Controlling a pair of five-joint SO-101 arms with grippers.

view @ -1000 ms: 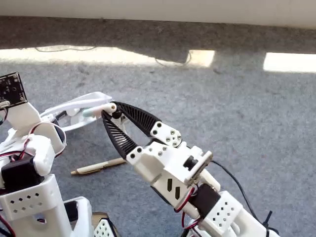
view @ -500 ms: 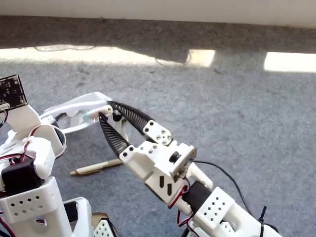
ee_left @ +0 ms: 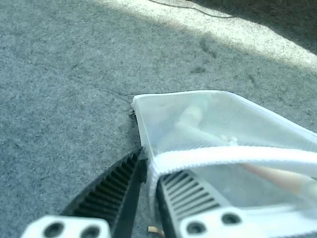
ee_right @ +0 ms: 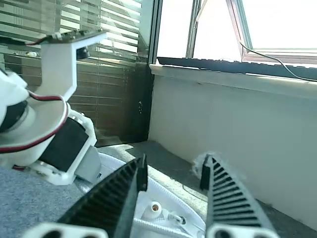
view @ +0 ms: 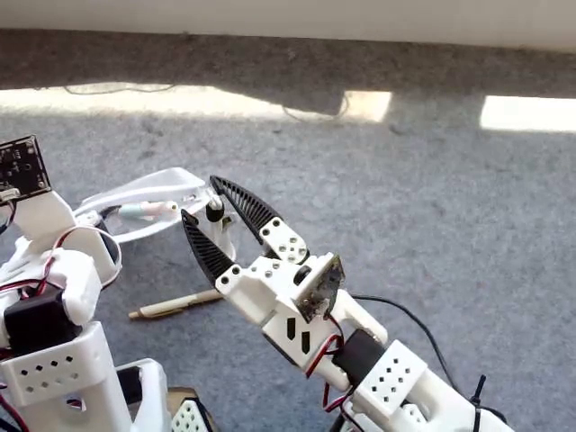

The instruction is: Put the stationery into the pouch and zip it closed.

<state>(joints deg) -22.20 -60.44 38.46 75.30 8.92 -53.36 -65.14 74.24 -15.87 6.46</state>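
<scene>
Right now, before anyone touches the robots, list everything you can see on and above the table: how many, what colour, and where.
pouch: one, translucent white, held up, its rim clamped in the left pincer.
stationery in the pouch: at least two pieces, white and peach, inside.
loose pen: one, tan, on the surface, nearer the arms than the pouch.
cable: one, black, on the surface beside the right arm.
surface: one, grey, carpet-like, under everything.
left pincer: one, black fingers, shut on the pouch rim.
right pincer: one, black fingers, open, above the pouch mouth.
</scene>
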